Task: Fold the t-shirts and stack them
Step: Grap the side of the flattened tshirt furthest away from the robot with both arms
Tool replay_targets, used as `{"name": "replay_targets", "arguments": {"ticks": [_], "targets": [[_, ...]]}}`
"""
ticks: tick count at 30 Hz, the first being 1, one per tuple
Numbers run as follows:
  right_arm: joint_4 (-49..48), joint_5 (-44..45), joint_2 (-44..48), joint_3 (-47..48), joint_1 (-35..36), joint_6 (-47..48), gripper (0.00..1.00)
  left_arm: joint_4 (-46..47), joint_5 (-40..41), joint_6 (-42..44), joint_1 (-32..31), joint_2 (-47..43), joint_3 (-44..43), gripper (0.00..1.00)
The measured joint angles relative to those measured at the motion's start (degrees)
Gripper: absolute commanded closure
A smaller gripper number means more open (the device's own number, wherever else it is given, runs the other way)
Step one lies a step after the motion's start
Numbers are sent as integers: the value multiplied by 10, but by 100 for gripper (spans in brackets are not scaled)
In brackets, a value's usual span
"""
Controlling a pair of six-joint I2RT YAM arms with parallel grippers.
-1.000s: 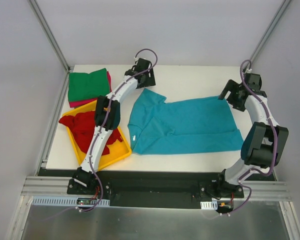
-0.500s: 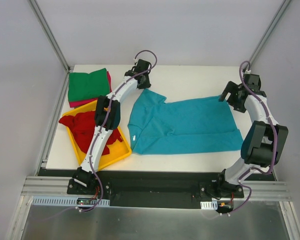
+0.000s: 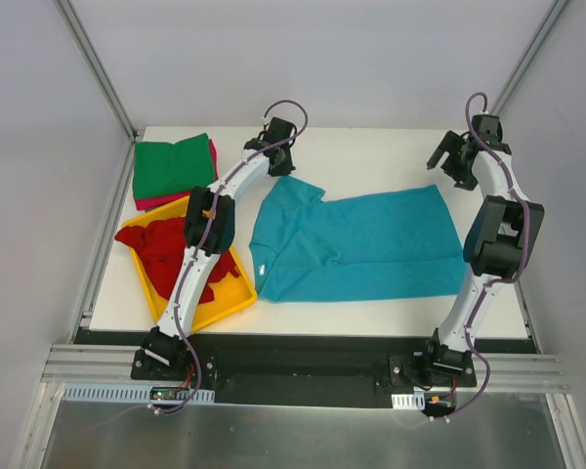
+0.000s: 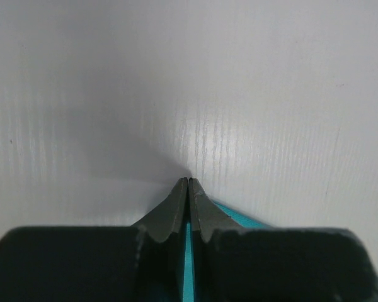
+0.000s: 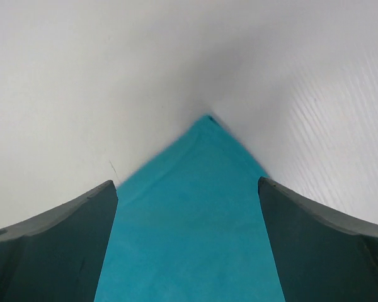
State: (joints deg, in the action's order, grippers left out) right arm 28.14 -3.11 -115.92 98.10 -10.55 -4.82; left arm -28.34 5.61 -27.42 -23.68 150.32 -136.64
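Observation:
A teal-blue t-shirt [image 3: 356, 244] lies spread flat mid-table. My left gripper [image 3: 281, 161] is at its far-left sleeve tip, shut on the cloth. In the left wrist view the fingertips meet [image 4: 189, 181], with teal cloth [image 4: 236, 217] pinched between them. My right gripper [image 3: 447, 166] hovers open over the shirt's far-right corner. In the right wrist view that corner [image 5: 195, 239] lies between the spread fingers [image 5: 186, 182]. A folded green t-shirt [image 3: 171, 166] rests on a magenta-pink one [image 3: 156, 202] at the back left. A crumpled red t-shirt [image 3: 166, 249] fills the tray.
A yellow plastic tray [image 3: 232, 298] sits at the left front, under my left arm. The white table's [image 3: 371, 151] edges run close behind both grippers, with grey walls and a metal frame around it.
My left gripper has gone from open to shut on the teal sleeve. My right arm has swung its elbow up and back, carrying its open gripper slightly toward the far edge.

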Motion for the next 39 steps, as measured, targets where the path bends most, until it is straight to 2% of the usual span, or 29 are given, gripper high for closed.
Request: {"name": "replay_targets", "arguments": {"ticks": [6,9,14,26,36,37,39], "targets": [[28,17,-124,157,15,-7,1,8,-4,-5,0,-8,16,100],[40,37,-180,226,21,-4,7,10,-4,-6,0,-24,41,100],[49,57,-233,277,23,20,19,11,-13,-1,0,-49,81,100],[69,54,-236,230,24,75,47,40,-71,19,-4,-107,178,100],[59,61,-219,198,24,99,84,91,-124,30,-7,-190,290,100],[59,61,-219,198,24,101,92,97,-128,31,-7,-196,297,100],[59,61,-217,194,24,103,97,108,-134,31,-7,-210,310,100]]}}
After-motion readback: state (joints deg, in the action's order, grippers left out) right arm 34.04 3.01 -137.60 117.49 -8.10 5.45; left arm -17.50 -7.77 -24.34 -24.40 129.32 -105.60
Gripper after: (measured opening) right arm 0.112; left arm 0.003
